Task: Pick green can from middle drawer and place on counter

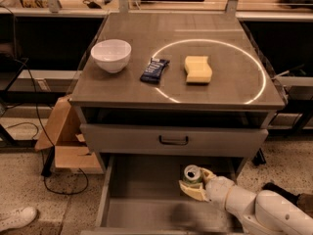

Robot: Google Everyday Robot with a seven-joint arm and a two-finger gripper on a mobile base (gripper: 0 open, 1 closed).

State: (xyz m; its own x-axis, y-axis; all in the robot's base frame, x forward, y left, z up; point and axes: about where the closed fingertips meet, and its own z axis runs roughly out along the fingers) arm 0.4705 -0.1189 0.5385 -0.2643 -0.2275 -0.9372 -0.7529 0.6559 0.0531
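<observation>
The green can (191,173), with its silver top showing, is held upright above the floor of the open middle drawer (139,197), toward the right. My gripper (194,181) reaches in from the lower right on a white arm. Its pale fingers (192,190) are shut on the can from the front and the right. The counter (122,87) with its white circle lies above, beyond the drawers.
On the counter are a white bowl (111,54), a dark blue packet (154,70) and a yellow sponge (198,69). A closed drawer front with a dark handle (173,140) overhangs the open drawer. A cardboard box (61,138), cables and a white shoe (15,218) lie left on the floor.
</observation>
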